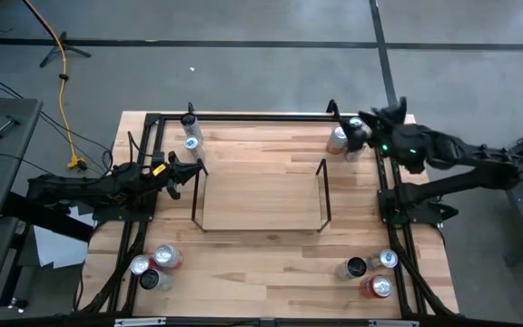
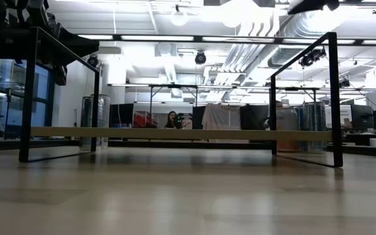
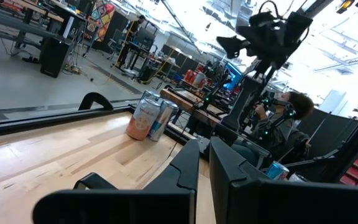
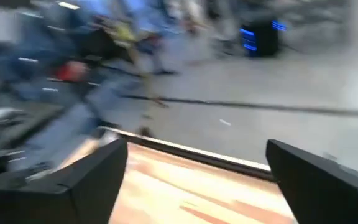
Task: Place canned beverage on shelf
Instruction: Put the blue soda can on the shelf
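High view: right pincer (image 1: pixel 360 132) spread wide high above the cans (image 1: pixel 338 139), shelf (image 1: pixel 260 195) apart.

Far-right cans (image 1: pixel 341 139) partly behind right hand (image 1: pixel 363 130)

shelf (image 1: pixel 260 195): low light-wood board, thin black wire frames at both short ends; centre of bench, bare
orange can (image 1: pixel 337 139): upright, far right corner of bench, off the shelf, well below the right arm's head
cans far left (image 1: pixel 191 136): two, upright, close together
cans near left (image 1: pixel 154 264): three, clustered
cans near right (image 1: pixel 370 272): three, clustered
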You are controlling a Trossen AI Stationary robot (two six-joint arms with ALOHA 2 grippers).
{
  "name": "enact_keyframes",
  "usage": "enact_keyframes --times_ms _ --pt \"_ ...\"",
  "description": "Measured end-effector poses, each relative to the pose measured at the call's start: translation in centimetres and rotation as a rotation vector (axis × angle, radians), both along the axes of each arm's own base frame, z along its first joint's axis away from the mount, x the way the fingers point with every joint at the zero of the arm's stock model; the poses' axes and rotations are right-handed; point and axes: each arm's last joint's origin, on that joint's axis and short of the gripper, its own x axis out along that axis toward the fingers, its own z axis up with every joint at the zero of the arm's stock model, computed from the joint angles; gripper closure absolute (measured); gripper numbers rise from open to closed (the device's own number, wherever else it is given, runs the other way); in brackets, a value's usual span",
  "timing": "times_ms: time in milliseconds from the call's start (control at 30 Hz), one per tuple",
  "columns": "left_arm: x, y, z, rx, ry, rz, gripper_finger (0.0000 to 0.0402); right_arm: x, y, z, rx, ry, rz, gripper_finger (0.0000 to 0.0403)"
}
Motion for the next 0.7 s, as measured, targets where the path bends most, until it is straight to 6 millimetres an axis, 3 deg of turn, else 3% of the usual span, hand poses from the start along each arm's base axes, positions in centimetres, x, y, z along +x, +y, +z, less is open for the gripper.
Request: enact_keyframes --times_ms 200,333,533,700 --pt "0.0 0.0 0.0 0.0 0.0 0.0 0.0401 1.3 -3.3 1.0 0.278 0.183 -0.22 0.0013" --pt "0.0 0.0 0.0 0.0 0.0 0.0 0.0401 1.0 -6.7 0.4 0.521 0.439 -0.299 0.0013" --pt "0.0 0.0 0.0 0.0 0.0 0.0 0.0401 0.8 -12.0 -1.9 0.762 0.672 -0.183 0.0013" --pt "0.0 0.0 0.0 0.0 0.0 0.0 0.0401 0.8 -14.5 -3.3 0.775 0.817 -0.071 0.0013"
